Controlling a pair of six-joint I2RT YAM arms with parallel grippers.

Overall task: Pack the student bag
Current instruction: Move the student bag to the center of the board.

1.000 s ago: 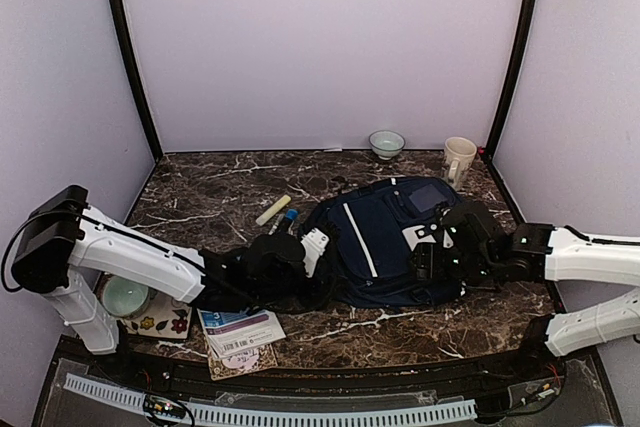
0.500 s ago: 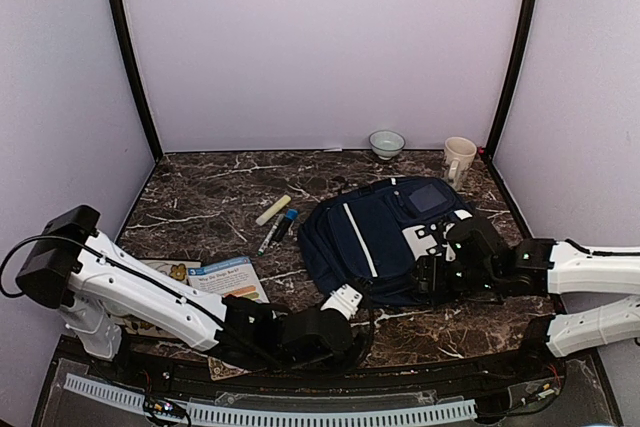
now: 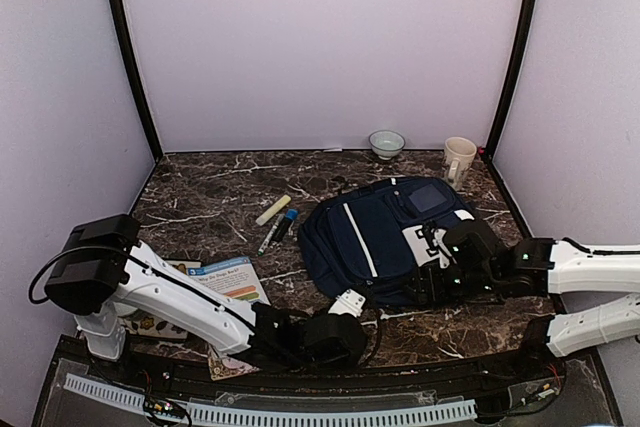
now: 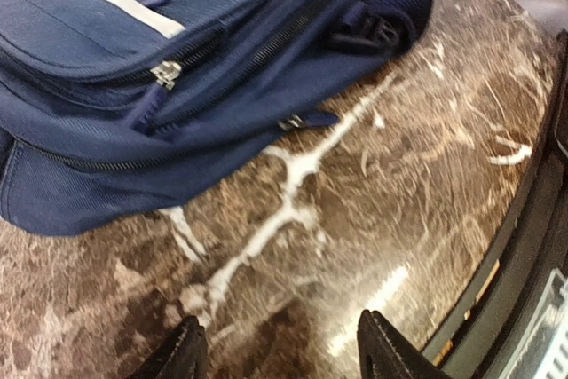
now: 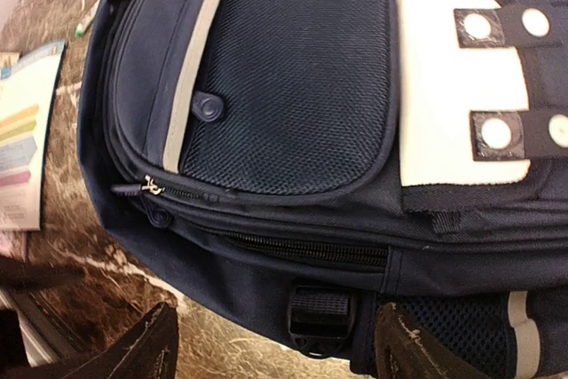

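Note:
The student bag (image 3: 375, 232) lies flat mid-table, navy blue with white stripes and a white patch with dark dots (image 5: 457, 86). Its zippers (image 4: 166, 73) and a black buckle (image 5: 321, 312) line the near side. My left gripper (image 3: 350, 315) hovers low over bare marble just in front of the bag's near edge; in the left wrist view the left gripper (image 4: 284, 348) is open and empty. My right gripper (image 3: 432, 274) hangs over the bag's near right side. The right wrist view shows that right gripper (image 5: 284, 352) open, straddling the buckle without holding it.
A booklet (image 3: 228, 279) lies left of the bag, with two markers (image 3: 278, 229) and a pale stick (image 3: 272, 210) beyond it. A bowl (image 3: 386, 143) and a mug (image 3: 459, 159) stand at the back wall. Patterned cards (image 3: 150, 325) lie under the left arm.
My left arm swung from the bag's left side down toward the table's near edge, uncovering the booklet, and its jaws narrowed slightly. The right gripper barely shifted.

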